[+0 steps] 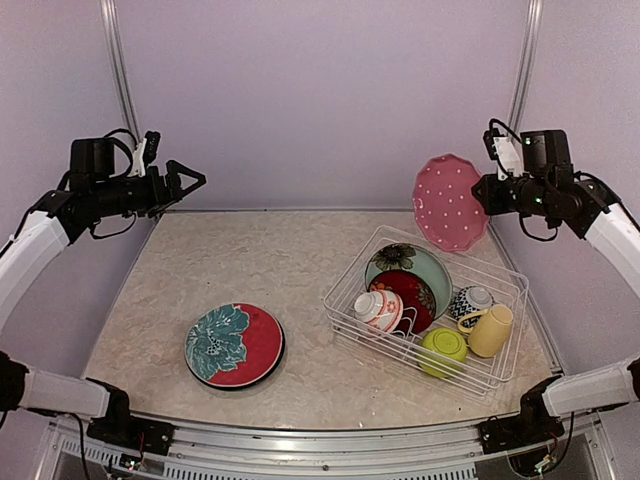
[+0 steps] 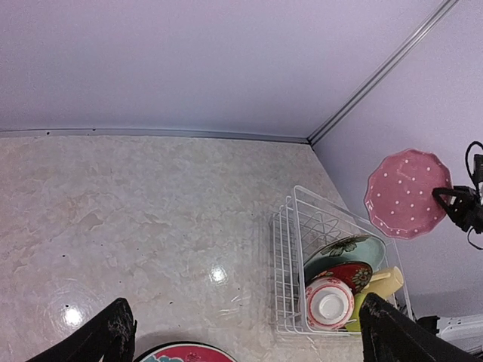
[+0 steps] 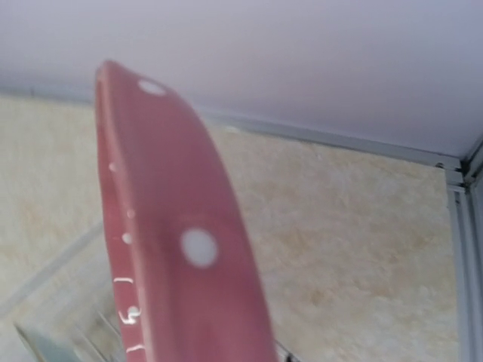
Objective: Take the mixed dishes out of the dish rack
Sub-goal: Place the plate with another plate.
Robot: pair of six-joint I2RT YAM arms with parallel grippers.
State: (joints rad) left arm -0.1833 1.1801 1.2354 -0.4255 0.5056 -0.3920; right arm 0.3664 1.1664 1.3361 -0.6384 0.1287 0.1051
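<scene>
White shells cover the left arm (image 1: 35, 245) and right arm (image 1: 612, 232), with black joints, a black left gripper (image 1: 196, 180), and cables looped behind its jaws.

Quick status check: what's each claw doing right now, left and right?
Left claw: open, empty.
Right claw: shut on the pink plate, held above the rack.

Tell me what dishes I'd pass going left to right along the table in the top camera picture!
Red-and-teal floral plate → red-white bowl → lime green bowl → pale yellow mug, the last three inside the dish rack. The pink dotted plate, up in the right gripper, is above these.
</scene>
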